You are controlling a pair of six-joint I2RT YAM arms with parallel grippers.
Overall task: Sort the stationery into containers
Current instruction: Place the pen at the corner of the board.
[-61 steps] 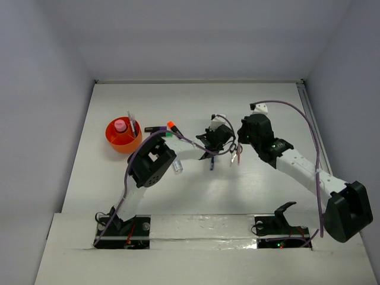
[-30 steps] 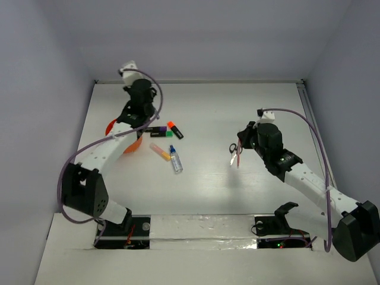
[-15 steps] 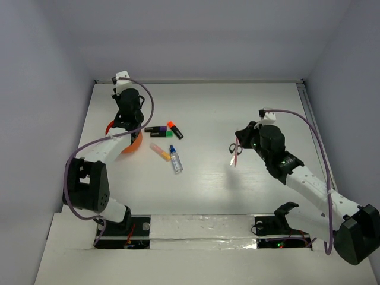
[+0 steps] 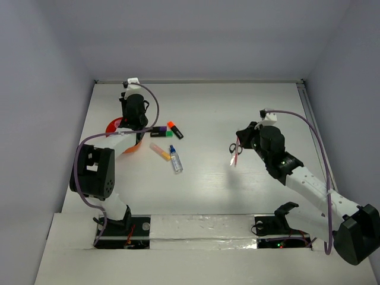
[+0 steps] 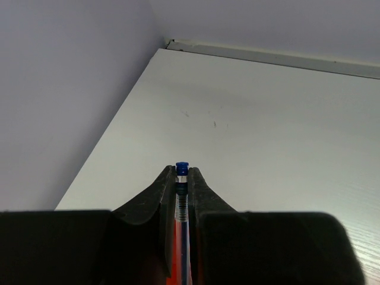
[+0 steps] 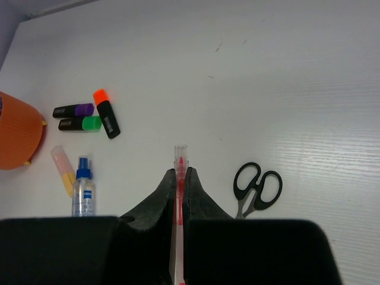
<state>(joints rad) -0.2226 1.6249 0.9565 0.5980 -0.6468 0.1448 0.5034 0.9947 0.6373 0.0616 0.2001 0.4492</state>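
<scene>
My left gripper (image 5: pixel 181 173) is shut on a thin blue-capped pen (image 5: pixel 181 168) that stands up between its fingers. In the top view this gripper (image 4: pixel 135 111) hangs over the orange container (image 4: pixel 113 126) at the far left, hiding most of it. My right gripper (image 6: pixel 180 173) is shut on a thin red pen (image 6: pixel 180 155) and is held above the table right of centre (image 4: pixel 240 146). Black-handled scissors (image 6: pixel 256 187) lie just right of it. Purple (image 6: pixel 74 110), green (image 6: pixel 80 123) and orange (image 6: pixel 107 113) highlighters, a yellow marker (image 6: pixel 63 170) and a blue-capped bottle (image 6: pixel 83 190) lie near the container (image 6: pixel 18 130).
The left wall (image 5: pixel 65 89) and back edge (image 5: pixel 267 56) of the white table stand close to the left gripper. Purple cables loop off both arms (image 4: pixel 309 127).
The left gripper has shifted a little to the right above the orange container, with the blue pen still in it. The right arm has barely moved.
</scene>
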